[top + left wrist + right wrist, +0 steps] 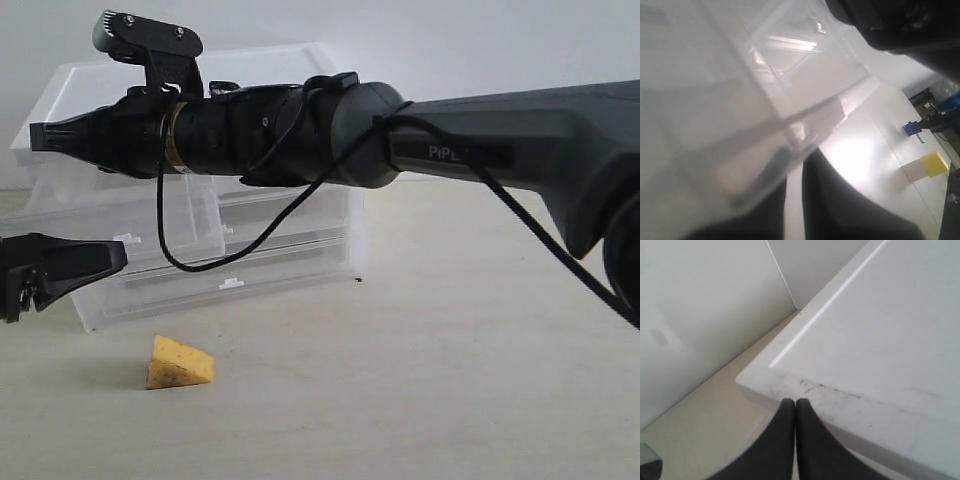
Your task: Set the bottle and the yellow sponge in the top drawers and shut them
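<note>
The yellow sponge (pixel 180 363) lies on the table in front of the clear cabinet (pixel 300 215), with neither gripper touching it. The top drawers (pixel 165 215) sit side by side, partly hidden behind my right arm. My left gripper (pixel 118 257) (pixel 796 160) is shut, its tip right at a white tab handle (pixel 128 238). Blurred clear plastic (pixel 755 150) covers one finger. My right gripper (pixel 35 138) (pixel 795 402) is shut and empty, at a corner of the white cabinet top (pixel 880 340). The bottle is out of view.
My right arm (pixel 480 150) stretches across the whole scene at cabinet height. A full-width drawer (pixel 232 283) sits lower in the cabinet. A wall stands close behind it. Far off in the left wrist view are a small yellow block (pixel 934 163) and a blue thing (pixel 912 129).
</note>
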